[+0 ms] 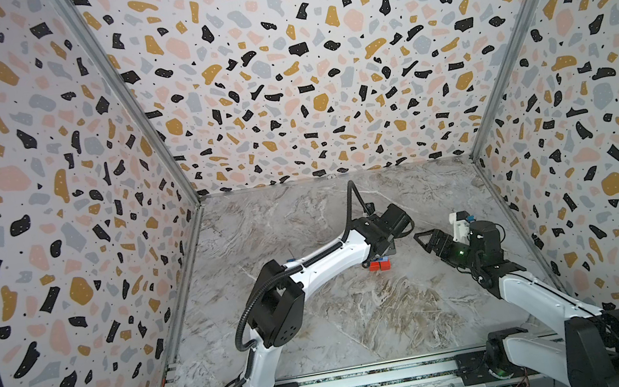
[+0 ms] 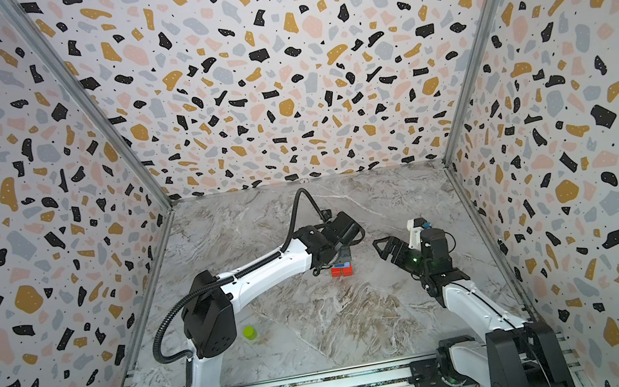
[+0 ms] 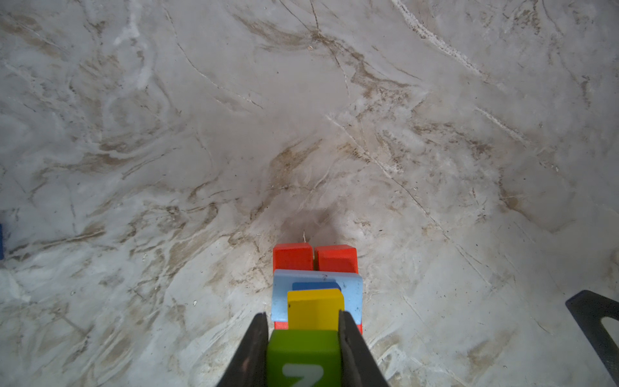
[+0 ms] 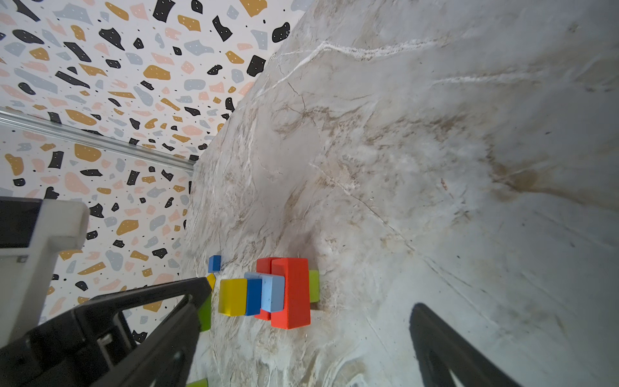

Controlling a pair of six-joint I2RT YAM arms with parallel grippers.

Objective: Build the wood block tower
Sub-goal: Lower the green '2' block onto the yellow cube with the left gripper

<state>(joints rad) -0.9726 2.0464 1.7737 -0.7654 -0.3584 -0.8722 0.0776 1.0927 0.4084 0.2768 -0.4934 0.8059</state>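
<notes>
In both top views the left arm point(image 1: 327, 261) reaches across the marble table point(image 1: 361, 321) and hides most of the wood block tower point(image 2: 341, 269). Only the red bars and a little blue show under the left gripper point(image 2: 345, 255). The right gripper point(image 1: 427, 242) hangs near the tower on the right side, apart from it, with the jaws spread wide and nothing between them. One lime cylinder point(image 2: 249, 332) stands alone near the base of the left arm, well apart from the tower. It shows in only one top view, because the arm covers it in the other. Patterned walls point(image 1: 48, 202) close three sides of the table.

In the left wrist view the fingers point(image 3: 258, 345) of the left gripper press on one green block point(image 3: 303, 355) with a white mark on it. Under it I count one yellow block point(image 3: 315, 308), one blue block point(image 3: 316, 285), one light blue block point(image 3: 351, 295) and two red bars point(image 3: 293, 256) side by side. I cannot tell if the green block rests on the yellow block or is just above it.

In the right wrist view the same five tower pieces show from the side. One finger point(image 4: 150, 318) of the right gripper covers most of the green block. One small blue cube point(image 4: 214, 263) lies on the table beyond the tower. One green piece point(image 4: 314, 284) shows past the red bars, partly hidden.
</notes>
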